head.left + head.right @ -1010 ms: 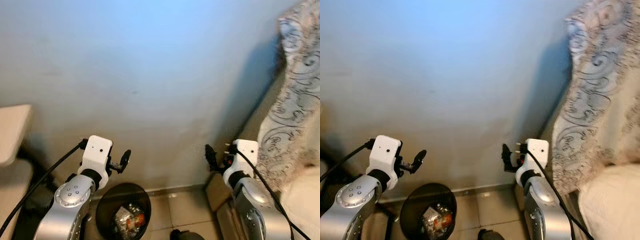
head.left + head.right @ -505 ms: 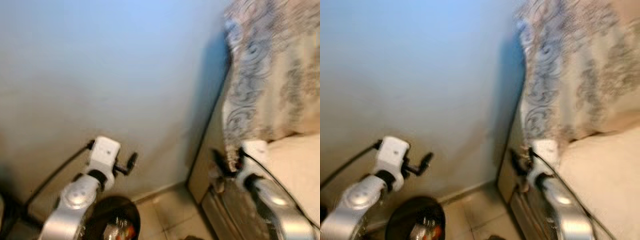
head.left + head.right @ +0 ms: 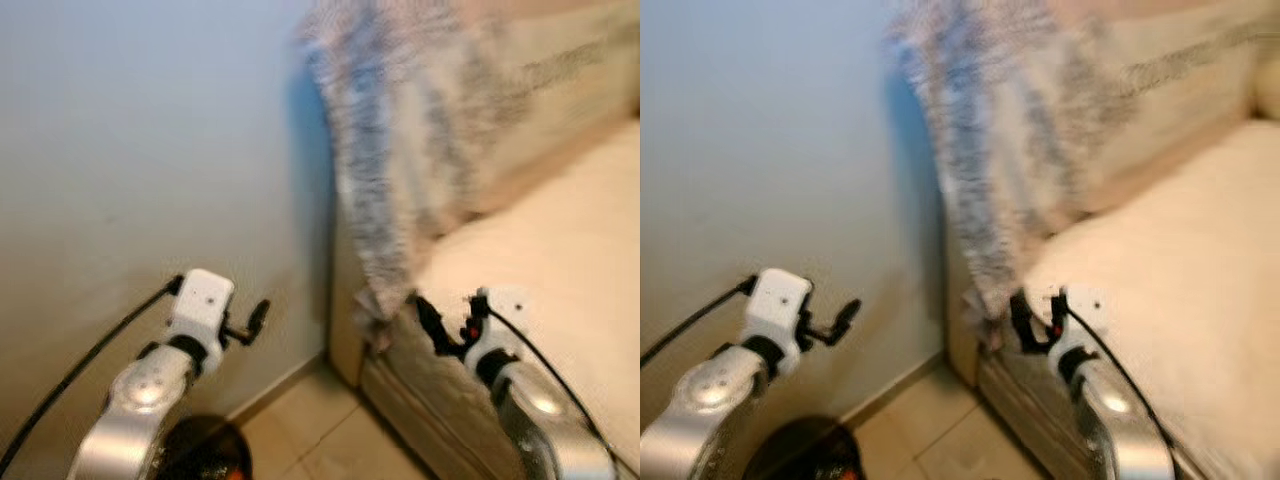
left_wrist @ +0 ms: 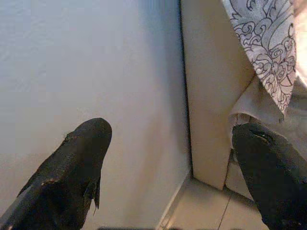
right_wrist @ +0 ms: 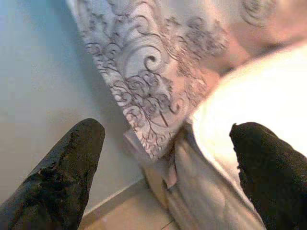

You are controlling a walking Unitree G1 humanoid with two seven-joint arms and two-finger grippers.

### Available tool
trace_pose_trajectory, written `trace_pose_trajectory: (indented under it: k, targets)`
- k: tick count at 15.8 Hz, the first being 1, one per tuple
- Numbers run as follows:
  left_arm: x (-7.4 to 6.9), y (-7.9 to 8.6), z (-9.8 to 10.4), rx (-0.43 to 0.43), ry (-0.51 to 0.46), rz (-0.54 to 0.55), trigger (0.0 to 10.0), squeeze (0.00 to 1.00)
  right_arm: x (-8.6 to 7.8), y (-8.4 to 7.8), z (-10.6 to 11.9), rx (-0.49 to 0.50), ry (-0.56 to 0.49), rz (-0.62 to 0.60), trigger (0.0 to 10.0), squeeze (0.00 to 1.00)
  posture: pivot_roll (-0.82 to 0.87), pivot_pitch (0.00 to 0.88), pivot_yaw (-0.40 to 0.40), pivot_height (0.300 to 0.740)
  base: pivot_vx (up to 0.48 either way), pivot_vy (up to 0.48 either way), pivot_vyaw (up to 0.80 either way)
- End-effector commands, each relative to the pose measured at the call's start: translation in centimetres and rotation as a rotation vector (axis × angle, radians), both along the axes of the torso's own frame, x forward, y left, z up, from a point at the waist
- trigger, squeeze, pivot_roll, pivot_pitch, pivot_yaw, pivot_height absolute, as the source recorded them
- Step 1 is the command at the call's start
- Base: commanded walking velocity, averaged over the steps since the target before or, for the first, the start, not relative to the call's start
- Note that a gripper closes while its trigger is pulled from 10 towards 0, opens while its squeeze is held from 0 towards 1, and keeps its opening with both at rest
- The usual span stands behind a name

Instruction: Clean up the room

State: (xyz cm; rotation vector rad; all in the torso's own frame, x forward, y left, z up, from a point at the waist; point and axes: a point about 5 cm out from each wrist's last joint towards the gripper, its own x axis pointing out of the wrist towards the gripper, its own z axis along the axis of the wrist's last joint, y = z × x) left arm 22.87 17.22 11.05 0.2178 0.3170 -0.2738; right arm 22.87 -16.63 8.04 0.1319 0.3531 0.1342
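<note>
A black waste bin [image 3: 203,458] with some rubbish inside stands on the floor at the foot of the wall, just under my left arm. My left gripper [image 3: 256,318] is held up in front of the wall, open and holding nothing; its wide-apart fingers [image 4: 79,158] frame the wall and the bed's end panel. My right gripper [image 3: 429,324] hovers by the front corner of a cream bed [image 3: 545,230], also open and holding nothing. A grey patterned throw [image 3: 390,170] hangs over the bed's headboard, and its swirly pattern [image 5: 148,91] is sharp in the right wrist view.
A plain pale wall [image 3: 130,150] stands close on the left. Tiled floor [image 3: 310,440] runs between the bin and the bed base. The head views are blurred.
The whole view has swung to the right: the bed and throw now take up the right half, the bin has slid to the bottom left edge. Both grippers have shifted and turned a little.
</note>
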Motion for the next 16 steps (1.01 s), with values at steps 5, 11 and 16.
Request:
trace_pose_trajectory:
  k: [5, 11, 16]
  targets:
    - [0.6, 0.0, 0.1, -0.012, -0.016, -0.002, 10.0, 0.00, 0.4, 0.7, 0.1, 0.013, 0.000, -0.059, 10.0, 1.00, -0.08, 0.000, 0.025, 0.740, 0.000, 0.000, -0.79]
    - [1.3, -0.1, 0.7, 0.010, -0.094, 0.048, 10.0, 0.00, 0.6, 0.8, 0.4, 0.007, -0.008, -0.090, 10.0, 1.00, -0.08, 0.000, 0.023, 0.740, 0.000, 0.000, -0.79]
    - [1.3, -0.5, 0.8, -0.037, -0.101, 0.016, 10.0, 0.00, 0.6, 1.0, 0.4, 0.001, -0.017, -0.104, 10.0, 1.00, -0.08, 0.000, 0.040, 0.740, 0.000, 0.000, -0.79]
